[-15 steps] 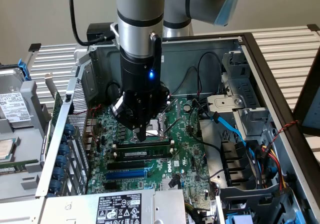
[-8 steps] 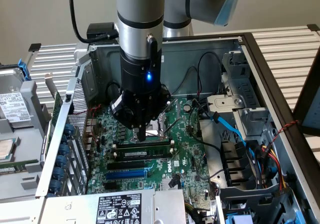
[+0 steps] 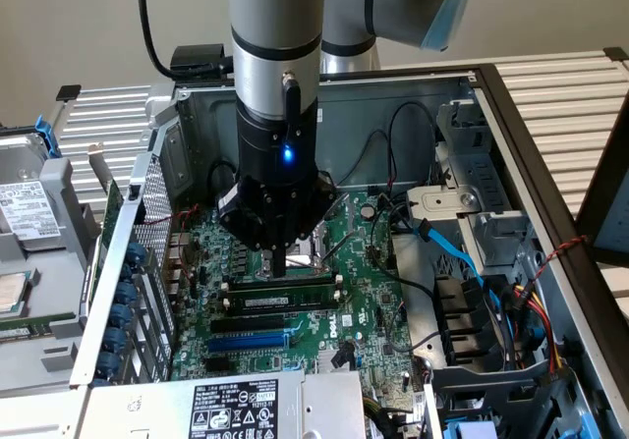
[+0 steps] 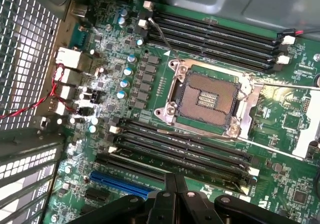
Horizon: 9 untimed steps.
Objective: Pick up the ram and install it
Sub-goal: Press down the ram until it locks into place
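My end effector (image 3: 280, 262), fingers closed together and holding nothing, hovers above the ram (image 3: 282, 301) lying in its memory slot directly beneath; seating looks nearly finished.

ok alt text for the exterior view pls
A robot arm's gripper, shut, points down onto a ram stick lying along the memory slots of a green motherboard in an open PC case. A blue slot sits just below it, with cables to the exterior view's right.
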Tool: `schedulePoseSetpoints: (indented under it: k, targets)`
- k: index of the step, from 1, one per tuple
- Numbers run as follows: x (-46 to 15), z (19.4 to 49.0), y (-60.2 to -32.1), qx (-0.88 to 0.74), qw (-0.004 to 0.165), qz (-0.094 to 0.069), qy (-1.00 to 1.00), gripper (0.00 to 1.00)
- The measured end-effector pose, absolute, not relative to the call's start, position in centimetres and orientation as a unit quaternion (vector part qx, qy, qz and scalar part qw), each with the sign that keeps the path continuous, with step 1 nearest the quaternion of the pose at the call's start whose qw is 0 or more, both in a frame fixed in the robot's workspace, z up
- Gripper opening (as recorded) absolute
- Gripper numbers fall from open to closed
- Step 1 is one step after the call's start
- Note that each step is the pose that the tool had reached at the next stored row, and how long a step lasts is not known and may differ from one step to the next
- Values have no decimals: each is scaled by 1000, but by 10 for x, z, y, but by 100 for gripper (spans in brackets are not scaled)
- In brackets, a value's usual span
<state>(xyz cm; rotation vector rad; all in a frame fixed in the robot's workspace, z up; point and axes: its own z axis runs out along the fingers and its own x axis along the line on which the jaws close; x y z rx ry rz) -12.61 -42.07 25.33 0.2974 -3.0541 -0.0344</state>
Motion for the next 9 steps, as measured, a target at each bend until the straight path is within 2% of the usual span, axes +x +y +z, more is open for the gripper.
schedulePoseSetpoints:
  k: [9]
  targets:
    - [-126,253,-421,71,36,-12,-997,10]
